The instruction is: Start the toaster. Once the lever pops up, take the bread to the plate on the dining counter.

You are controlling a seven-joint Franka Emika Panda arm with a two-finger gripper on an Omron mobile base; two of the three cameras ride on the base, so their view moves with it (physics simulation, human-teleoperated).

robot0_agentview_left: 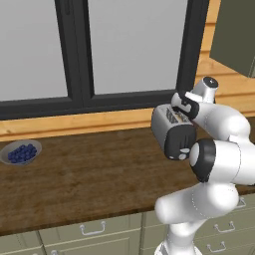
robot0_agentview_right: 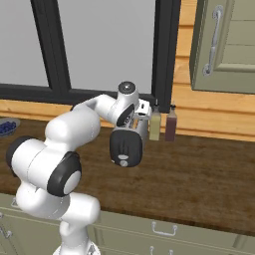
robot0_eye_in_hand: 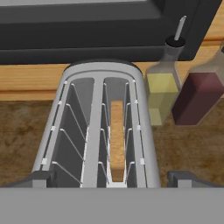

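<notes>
The silver toaster (robot0_eye_in_hand: 94, 131) stands on the wood counter below the window, its black end panel (robot0_agentview_left: 177, 141) (robot0_agentview_right: 126, 146) facing the room. The bread (robot0_eye_in_hand: 117, 138), a tan slice seen edge-on, sits deep in the toaster's right slot; the left slot is empty. My gripper (robot0_eye_in_hand: 113, 178) hovers open just above the toaster's near end, one fingertip on each side of the body and touching nothing. The lever is too small to make out on the end panel. The plate and the dining counter are out of view.
Two bottles stand right of the toaster against the wall, one yellow (robot0_eye_in_hand: 162, 94) (robot0_agentview_right: 155, 124) and one dark red (robot0_eye_in_hand: 199, 94) (robot0_agentview_right: 171, 123). A grey bowl of blueberries (robot0_agentview_left: 21, 152) sits far left. A wall cabinet (robot0_agentview_right: 224, 45) hangs at upper right.
</notes>
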